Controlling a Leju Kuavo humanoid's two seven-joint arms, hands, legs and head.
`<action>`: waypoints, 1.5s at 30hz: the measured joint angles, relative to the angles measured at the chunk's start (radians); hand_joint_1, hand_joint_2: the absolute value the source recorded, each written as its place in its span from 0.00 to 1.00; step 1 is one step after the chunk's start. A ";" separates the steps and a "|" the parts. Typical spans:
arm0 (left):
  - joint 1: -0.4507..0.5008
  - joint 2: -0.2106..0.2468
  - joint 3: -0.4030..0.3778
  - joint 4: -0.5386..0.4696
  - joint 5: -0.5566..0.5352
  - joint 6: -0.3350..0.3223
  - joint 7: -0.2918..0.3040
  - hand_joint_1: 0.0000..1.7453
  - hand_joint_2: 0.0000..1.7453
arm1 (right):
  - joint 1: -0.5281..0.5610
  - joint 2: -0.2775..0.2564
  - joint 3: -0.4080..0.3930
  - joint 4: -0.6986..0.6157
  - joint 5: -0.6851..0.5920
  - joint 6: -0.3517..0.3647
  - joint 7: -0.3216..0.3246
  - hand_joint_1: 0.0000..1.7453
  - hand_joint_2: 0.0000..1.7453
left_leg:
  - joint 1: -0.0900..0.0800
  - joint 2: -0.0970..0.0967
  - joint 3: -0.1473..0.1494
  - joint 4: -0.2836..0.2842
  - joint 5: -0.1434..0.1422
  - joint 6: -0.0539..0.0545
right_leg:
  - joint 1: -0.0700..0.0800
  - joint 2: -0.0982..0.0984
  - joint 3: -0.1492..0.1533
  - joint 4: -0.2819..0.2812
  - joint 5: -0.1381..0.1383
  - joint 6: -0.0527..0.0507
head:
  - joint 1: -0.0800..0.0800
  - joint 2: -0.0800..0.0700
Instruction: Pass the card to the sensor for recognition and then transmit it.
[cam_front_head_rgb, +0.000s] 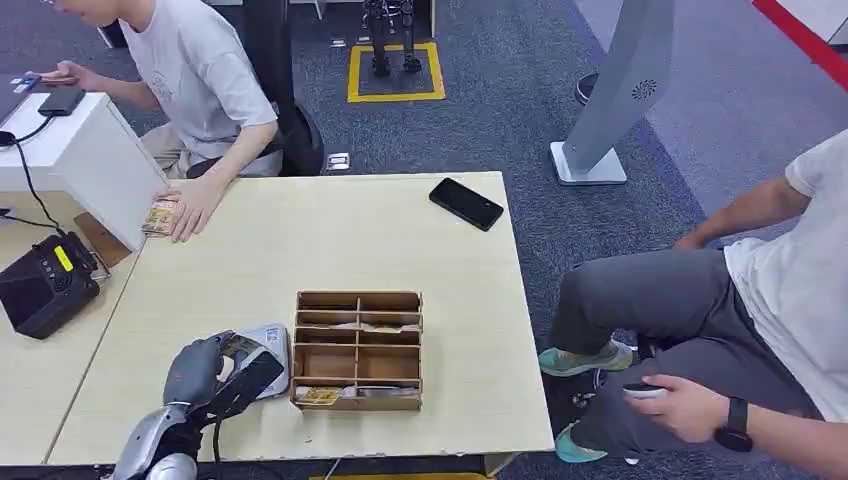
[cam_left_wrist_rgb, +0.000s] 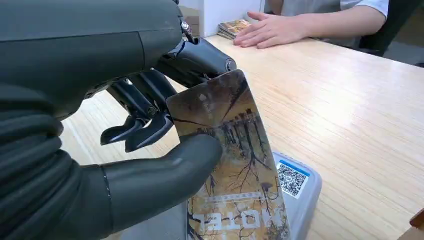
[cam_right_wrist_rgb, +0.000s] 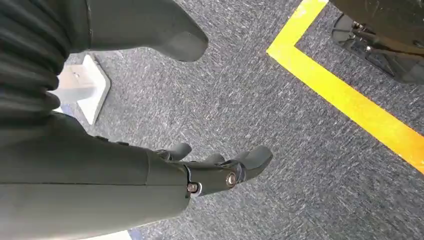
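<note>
My left hand (cam_front_head_rgb: 205, 372) pinches a printed card (cam_left_wrist_rgb: 230, 165) with brown tree artwork between thumb and fingers. The card (cam_front_head_rgb: 240, 348) hangs just over the grey sensor pad (cam_left_wrist_rgb: 295, 192), which carries a blue-and-white QR label; the sensor (cam_front_head_rgb: 268, 345) lies at the near left of the wooden table (cam_front_head_rgb: 300, 240), beside the wooden card rack (cam_front_head_rgb: 358, 350). I cannot tell whether card and sensor touch. My right hand (cam_right_wrist_rgb: 210, 167) hangs over grey carpet, fingers apart and holding nothing.
A seated person rests a hand (cam_front_head_rgb: 190, 205) on a stack of cards (cam_front_head_rgb: 158, 215) at the far left. A black phone (cam_front_head_rgb: 466, 203) lies far right. A black device (cam_front_head_rgb: 45, 283) and white box (cam_front_head_rgb: 90, 160) stand left. Another person (cam_front_head_rgb: 720, 320) sits right.
</note>
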 joint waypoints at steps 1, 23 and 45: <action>-0.001 -0.001 -0.001 0.002 -0.002 0.000 0.000 1.00 1.00 | 0.000 0.001 0.000 0.001 0.000 0.000 0.000 0.00 1.00 | 0.000 0.000 0.000 0.000 0.000 0.000 | 0.000 0.000 0.000 0.000 0.000 0.000 | 0.000 0.000; -0.001 -0.016 -0.005 0.017 -0.040 0.003 0.003 1.00 1.00 | 0.000 0.004 0.000 0.003 0.009 -0.002 0.003 0.00 1.00 | 0.000 0.000 0.000 0.000 0.000 0.000 | 0.000 0.000 0.000 0.000 0.000 0.000 | 0.000 0.000; -0.022 -0.039 0.002 -0.057 0.571 -0.049 -0.119 1.00 1.00 | -0.001 0.020 0.000 0.053 0.009 0.019 -0.034 0.00 1.00 | 0.000 -0.001 0.000 0.000 0.000 0.000 | 0.000 -0.001 0.000 0.000 0.000 0.000 | 0.000 0.000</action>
